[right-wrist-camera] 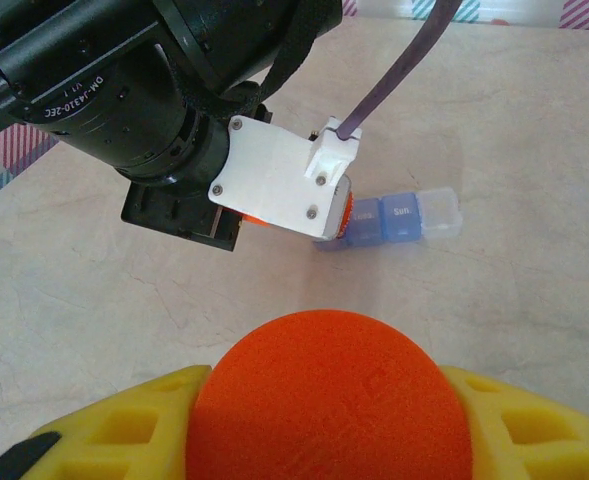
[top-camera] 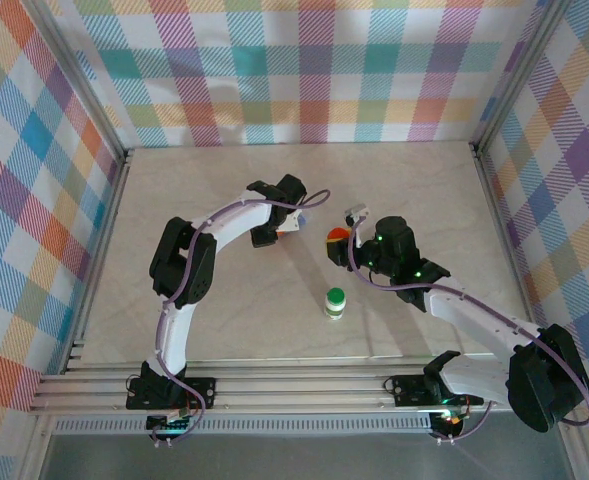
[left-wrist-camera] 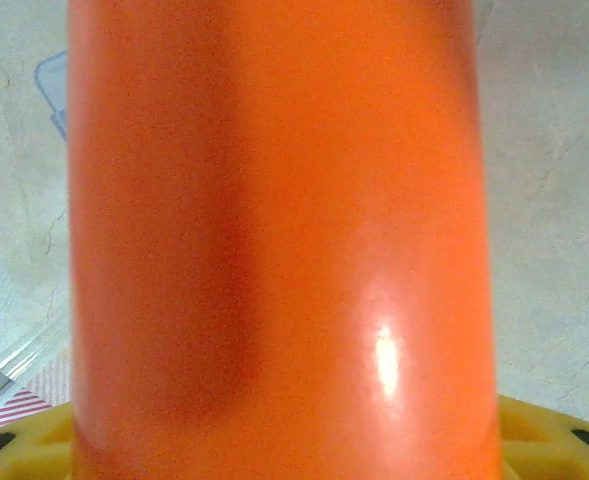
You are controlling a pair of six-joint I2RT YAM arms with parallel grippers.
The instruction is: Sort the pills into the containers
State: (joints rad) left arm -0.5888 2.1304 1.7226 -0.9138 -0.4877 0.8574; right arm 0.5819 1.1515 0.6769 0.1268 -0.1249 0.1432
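Pillbox (right-wrist-camera: 404, 215) sits half hidden behind my left gripper (left-wrist-camera: 284, 455), clamped on an orange bottle (left-wrist-camera: 274, 200); right gripper (right-wrist-camera: 324, 435) holds a round orange piece (right-wrist-camera: 324, 375).

A pale beige, marble-patterned tabletop (top-camera: 224, 190) with faint veins fills the middle of the overhead view. Pastel plaid fabric walls (top-camera: 314, 70) in pink, blue, green and orange enclose it along the top, left and right of the frame. A slanting aluminium post (top-camera: 86, 110) stands at upper left, and another (top-camera: 519, 90) at upper right. Ridged aluminium rails (top-camera: 304, 383) cross the bottom.
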